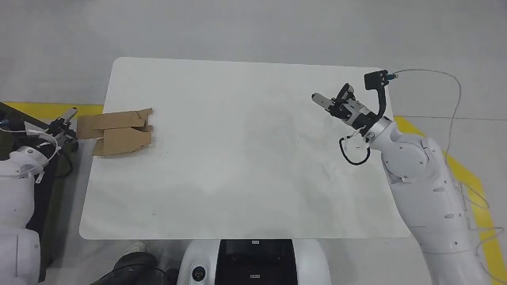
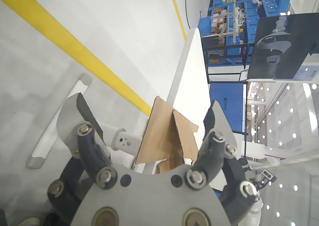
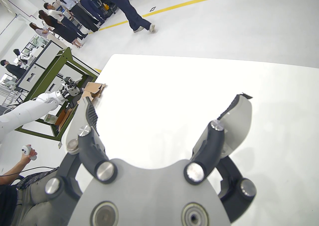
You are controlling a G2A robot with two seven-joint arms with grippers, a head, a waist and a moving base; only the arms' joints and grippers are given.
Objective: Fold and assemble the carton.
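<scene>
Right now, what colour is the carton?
The carton is plain brown, clearest in the top view.

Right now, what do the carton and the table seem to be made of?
The carton looks like brown cardboard, matte, probably corrugated; cut edges and fold creases show. The table has a smooth white top with rounded corners, perhaps laminate or plastic; uncertain.

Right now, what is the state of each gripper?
Left gripper: open, holding nothing.
Right gripper: open, holding nothing.
</scene>
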